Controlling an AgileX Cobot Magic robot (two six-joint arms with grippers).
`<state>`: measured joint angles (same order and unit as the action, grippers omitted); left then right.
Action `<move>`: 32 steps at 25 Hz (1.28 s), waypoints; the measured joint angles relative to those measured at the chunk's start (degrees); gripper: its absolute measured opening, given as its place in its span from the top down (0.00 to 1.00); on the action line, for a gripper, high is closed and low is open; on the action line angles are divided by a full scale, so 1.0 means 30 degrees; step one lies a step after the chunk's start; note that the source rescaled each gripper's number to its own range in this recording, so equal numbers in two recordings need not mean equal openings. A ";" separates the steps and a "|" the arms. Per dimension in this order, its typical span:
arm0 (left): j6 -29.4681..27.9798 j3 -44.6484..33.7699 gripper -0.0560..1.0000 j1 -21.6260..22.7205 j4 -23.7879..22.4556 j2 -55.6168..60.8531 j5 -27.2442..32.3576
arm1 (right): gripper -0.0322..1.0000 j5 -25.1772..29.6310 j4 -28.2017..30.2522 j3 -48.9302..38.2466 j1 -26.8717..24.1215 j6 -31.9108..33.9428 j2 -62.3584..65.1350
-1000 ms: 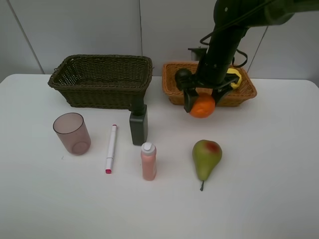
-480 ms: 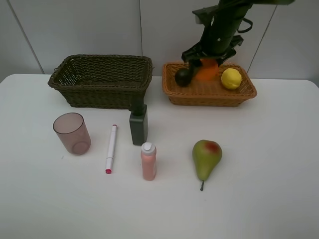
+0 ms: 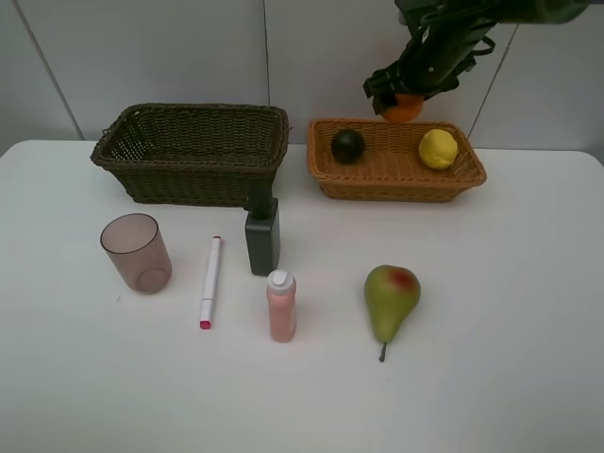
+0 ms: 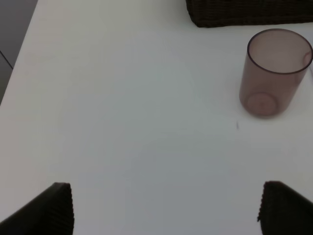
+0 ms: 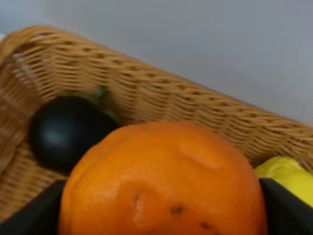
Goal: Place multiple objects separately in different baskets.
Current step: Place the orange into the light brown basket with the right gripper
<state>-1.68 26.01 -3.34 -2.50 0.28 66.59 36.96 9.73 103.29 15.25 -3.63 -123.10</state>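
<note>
White tabletop runs back to a pale grey panelled wall, and everything below is placed against the orange-tan basket.

Nearest the camera, the green-red pear lies well in front of that basket, stem toward the viewer. The pink bottle stands upright in front of the basket and off to its left as the high view shows it. Further left lie the white-pink marker and then the translucent pinkish cup, which stands upright. The dark green bottle stands closer to the basket, off its front left corner.

Level with the basket, just beside its left end, sits the dark olive-brown basket.

Inside the orange-tan basket rest the dark green round fruit toward the left end and the yellow lemon toward the right, apart from each other.

Above the basket's far rim, the right gripper hangs clenched on the orange, which is clear of the wicker.

The left gripper shows only in its wrist view, fingers spread wide over bare table, grasping nothing.
</note>
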 joint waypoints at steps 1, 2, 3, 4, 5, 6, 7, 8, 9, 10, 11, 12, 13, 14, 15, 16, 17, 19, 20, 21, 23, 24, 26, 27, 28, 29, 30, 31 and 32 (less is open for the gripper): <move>0.0000 0.0000 0.00 0.0000 0.0000 0.0000 0.0000 | 0.57 -0.0141 0.0000 0.0000 -0.0189 0.0000 -0.0212; 0.0000 0.0000 0.00 0.0000 0.0000 0.0000 0.0000 | 0.57 -0.0261 0.0000 0.0000 -0.0298 0.0000 -0.0395; 0.0000 0.0000 0.00 0.0000 0.0000 0.0000 0.0000 | 0.57 -0.0384 0.0000 0.0000 -0.0440 0.0000 -0.0596; 0.0000 0.0000 0.00 0.0000 0.0000 0.0000 0.0000 | 0.57 -0.0518 0.0002 0.0000 -0.0499 0.0000 -0.0796; 0.0000 0.0000 0.00 0.0000 0.0000 0.0000 0.0000 | 0.57 -0.0598 0.0002 0.0000 -0.0511 0.0000 -0.0913; 0.0000 0.0000 0.00 0.0000 0.0000 0.0000 0.0000 | 0.57 -0.0613 0.0002 0.0000 -0.0526 0.0000 -0.1080; 0.0000 0.0000 0.00 0.0000 0.0000 0.0000 0.0000 | 0.57 -0.0613 0.0002 0.0000 -0.0526 0.0000 -0.1209; 0.0000 0.0000 0.00 0.0000 0.0000 0.0000 0.0000 | 0.57 -0.0613 -0.0015 0.0000 -0.0526 0.0000 -0.1350; 0.0000 0.0000 0.00 0.0000 0.0000 0.0000 0.0000 | 0.57 -0.0620 -0.0015 0.0000 -0.0526 0.0000 -0.1445; 0.0000 0.0000 0.00 0.0000 0.0000 0.0000 0.0000 | 0.57 -0.0620 -0.0015 0.0000 -0.0526 0.0000 -0.1510; 0.0000 0.0000 0.00 0.0000 0.0000 0.0000 0.0000 | 0.57 -0.0620 -0.0015 0.0000 -0.0526 0.0000 -0.1576; 0.0000 0.0000 0.00 0.0000 0.0000 0.0000 0.0000 | 0.57 -0.0663 -0.0015 0.0000 -0.0526 0.0000 -0.1602; 0.0000 0.0000 0.00 0.0000 0.0000 0.0000 0.0000 | 0.57 -0.0776 -0.0015 0.0000 -0.0526 0.0000 -0.1607; 0.0000 0.0000 0.00 0.0000 0.0000 0.0000 0.0000 | 0.57 -0.0896 -0.0015 0.0000 -0.0526 0.0000 -0.1607; 0.0000 0.0000 0.00 0.0000 0.0000 0.0000 0.0000 | 0.57 -0.1038 -0.0015 0.0000 -0.0526 0.0000 -0.1607; 0.0000 0.0000 0.00 0.0000 0.0000 0.0000 0.0000 | 0.57 -0.1127 -0.0015 0.0000 -0.0526 0.0000 -0.1607; 0.0000 0.0000 0.00 0.0000 0.0000 0.0000 0.0000 | 0.57 -0.1169 -0.0015 0.0000 -0.0526 0.0000 -0.1607; 0.0000 0.0000 0.00 0.0000 0.0000 0.0000 0.0000 | 0.57 -0.1184 -0.0015 0.0000 -0.0526 0.0000 -0.1607; 0.0000 0.0000 0.00 0.0000 0.0000 0.0000 0.0000 | 0.57 -0.1184 -0.0015 0.0000 -0.0526 0.0000 -0.1607; 0.0000 0.0000 0.00 0.0000 0.0000 0.0000 0.0000 | 0.57 -0.1184 -0.0015 0.0000 -0.0526 0.0000 -0.1607; 0.0000 0.0000 0.00 0.0000 0.0000 0.0000 0.0000 | 0.57 -0.1164 -0.0015 0.0000 -0.0526 0.0000 -0.1607; 0.0000 0.0000 0.00 0.0000 0.0000 0.0000 0.0000 | 0.57 -0.1089 -0.0015 0.0000 -0.0526 0.0000 -0.1607; 0.0000 0.0000 0.00 0.0000 0.0000 0.0000 0.0000 | 0.57 -0.0984 -0.0015 0.0000 -0.0526 0.0000 -0.1607; 0.0000 0.0000 0.00 0.0000 0.0000 0.0000 0.0000 | 0.57 -0.0909 -0.0015 0.0000 -0.0526 0.0000 -0.1607; 0.0000 0.0000 0.00 0.0000 0.0000 0.0000 0.0000 | 0.57 -0.0843 -0.0015 0.0000 -0.0526 0.0000 -0.1607; 0.0000 0.0000 0.00 0.0000 0.0000 0.0000 0.0000 | 0.53 -0.0731 -0.0015 0.0000 -0.0526 0.0000 -0.1607; 0.0000 0.0000 0.00 0.0000 0.0000 0.0000 0.0000 | 0.47 -0.0654 -0.0015 0.0000 -0.0526 0.0000 -0.1607; 0.0000 0.0000 0.00 0.0000 0.0000 0.0000 0.0000 | 0.39 -0.0604 -0.0015 0.0000 -0.0526 0.0000 -0.1607; 0.0000 0.0000 0.00 0.0000 0.0000 0.0000 0.0000 | 0.33 -0.0598 -0.0015 0.0000 -0.0526 0.0000 -0.1607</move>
<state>-1.68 26.01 -3.34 -2.50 0.28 66.59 35.16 9.69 103.29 13.67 -3.63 -127.92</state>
